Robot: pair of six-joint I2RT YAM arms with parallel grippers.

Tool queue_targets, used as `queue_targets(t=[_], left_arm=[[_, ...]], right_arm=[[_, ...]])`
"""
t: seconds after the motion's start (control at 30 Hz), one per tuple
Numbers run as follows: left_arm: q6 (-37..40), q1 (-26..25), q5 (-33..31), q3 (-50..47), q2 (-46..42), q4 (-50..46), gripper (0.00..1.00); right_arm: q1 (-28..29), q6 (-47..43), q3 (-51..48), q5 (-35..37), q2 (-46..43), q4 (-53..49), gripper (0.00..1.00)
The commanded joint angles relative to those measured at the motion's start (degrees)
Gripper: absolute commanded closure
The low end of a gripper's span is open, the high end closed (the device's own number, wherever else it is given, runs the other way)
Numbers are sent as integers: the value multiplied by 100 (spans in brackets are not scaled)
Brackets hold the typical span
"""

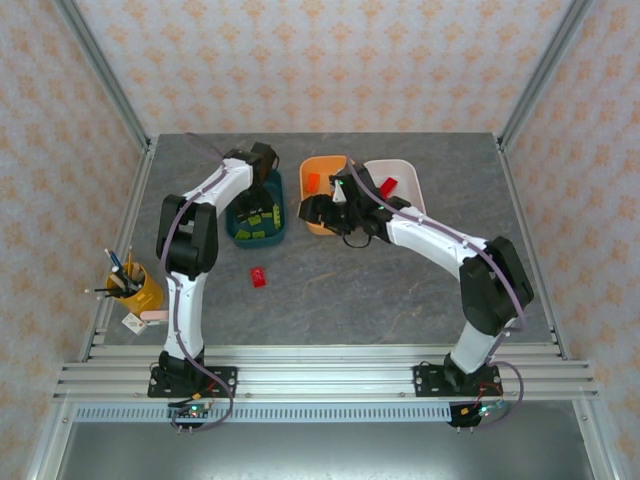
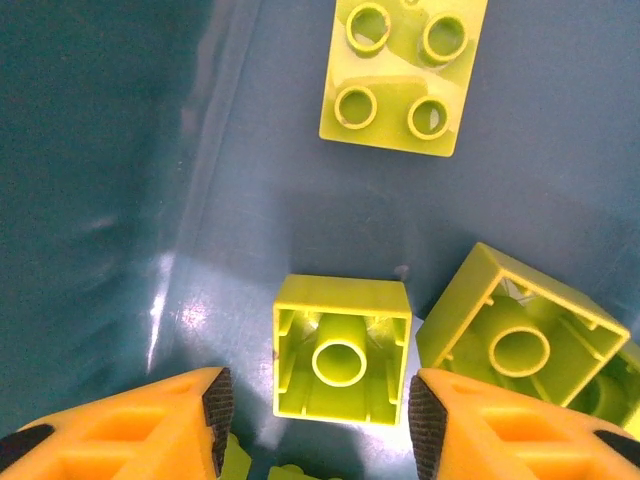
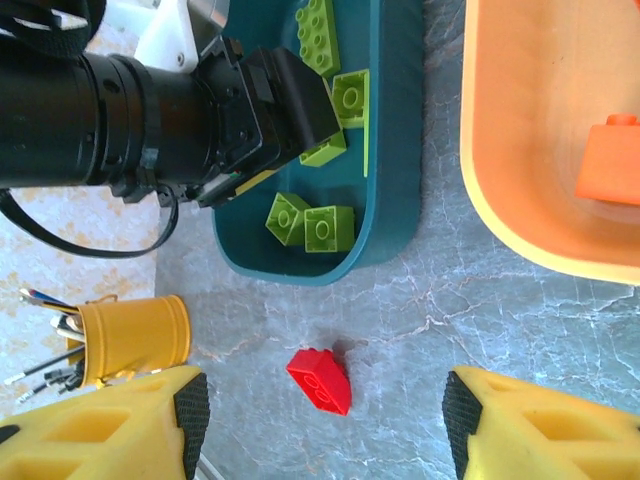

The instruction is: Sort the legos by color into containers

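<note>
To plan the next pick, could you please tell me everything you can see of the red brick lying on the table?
The red brick is a small, glossy plastic piece, seemingly a wedge with studs on one face. It lies alone on the grey table, near the teal tub but apart from it, touching only the tabletop; nothing grips it.

The left arm and right arm are white-shelled tubular links with chunky black joint housings, each trailed by a thin purple-grey cable. Their fingers are ribbed yellow-orange plastic, faced with black textured pads.
</note>
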Motion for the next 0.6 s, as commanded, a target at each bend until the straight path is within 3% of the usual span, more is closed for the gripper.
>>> queue_targets(t=[0.0, 0.2, 0.37, 0.57], left_arm=[[15, 11, -43, -78, -740, -177, 45], [-415, -24, -150, -952, -2347, -130, 35], [-1074, -63, -396, -2596, -4337, -83, 28], [-1541, -168, -413, -4228, -6669, -478, 27]], right_arm=[[246, -641, 329, 340, -24, -510, 35], [1180, -1639, 725, 1182, 342, -1551, 36], [1937, -1514, 1094, 1905, 903, -1823, 32], [2510, -1157, 1867, 2436, 1756, -2143, 25]])
